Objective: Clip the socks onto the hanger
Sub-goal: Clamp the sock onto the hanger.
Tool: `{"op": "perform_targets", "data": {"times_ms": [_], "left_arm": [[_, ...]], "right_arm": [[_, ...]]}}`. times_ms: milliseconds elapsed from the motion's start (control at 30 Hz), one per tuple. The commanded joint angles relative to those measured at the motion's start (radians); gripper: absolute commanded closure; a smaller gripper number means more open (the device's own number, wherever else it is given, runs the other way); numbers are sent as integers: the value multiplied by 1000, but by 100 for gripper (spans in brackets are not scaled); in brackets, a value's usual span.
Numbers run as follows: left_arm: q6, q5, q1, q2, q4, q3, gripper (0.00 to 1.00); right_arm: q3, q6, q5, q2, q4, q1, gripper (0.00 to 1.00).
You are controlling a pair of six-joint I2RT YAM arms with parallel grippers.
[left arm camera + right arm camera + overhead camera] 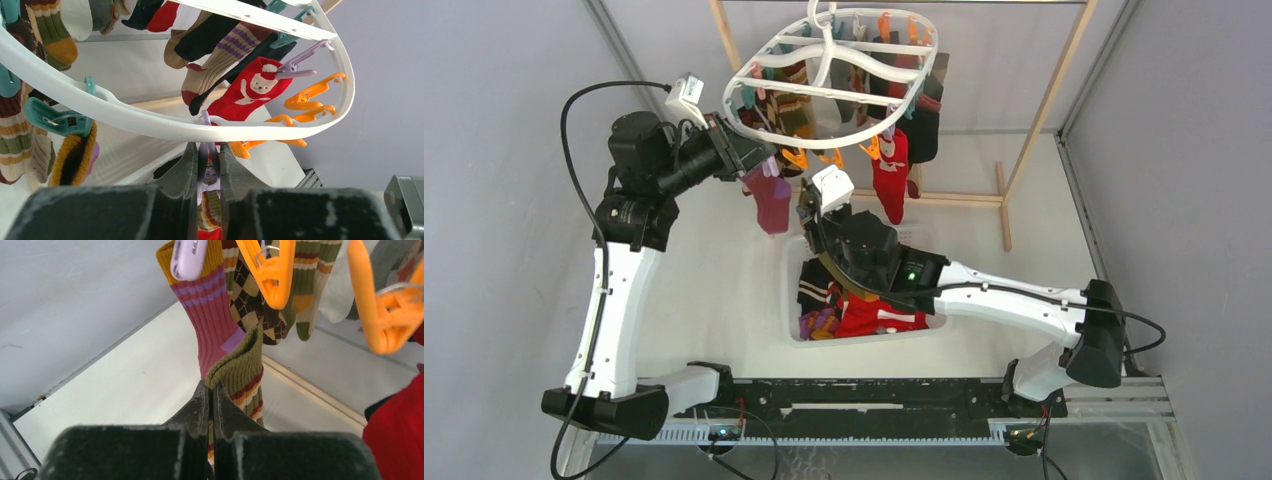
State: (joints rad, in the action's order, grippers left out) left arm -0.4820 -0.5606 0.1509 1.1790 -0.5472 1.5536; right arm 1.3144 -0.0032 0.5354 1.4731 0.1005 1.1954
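The top edge cuts off the hook of the hanger [824,60] — what it hangs from is out of view. Below its rim, the olive striped sock [245,365] drops between the right jaws, its foot hidden. The lilac clip [208,172] under the near rim sits between the left jaws — its lower end unseen.

Left claw [746,160] at hanger [828,60] rim beside pink sock [770,200]; right claw [810,222] over basket [787,292].

The hanger [150,123] is glossy plastic, the olive sock [245,365] ribbed knit cloth, the fingers [196,412] scuffed matt black.
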Motion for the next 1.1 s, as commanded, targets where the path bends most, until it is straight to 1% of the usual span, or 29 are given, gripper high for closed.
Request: {"op": "perform_targets", "data": {"times_ms": [0, 367, 633, 700, 1067], "left_arm": [[-16, 19, 10, -6, 6, -10, 96], [-5, 33, 16, -12, 9, -21, 96], [-2, 41, 24, -12, 13, -23, 96], [-1, 42, 29, -12, 15, -23, 96], [-6, 50, 39, -12, 21, -25, 96]], "right_arm": [[85, -72, -28, 28, -1, 8, 100], [227, -90, -100, 115, -95, 0, 100], [261, -105, -93, 121, -96, -2, 100], [274, -110, -98, 123, -132, -2, 100], [339, -134, -115, 149, -176, -3, 100]]}}
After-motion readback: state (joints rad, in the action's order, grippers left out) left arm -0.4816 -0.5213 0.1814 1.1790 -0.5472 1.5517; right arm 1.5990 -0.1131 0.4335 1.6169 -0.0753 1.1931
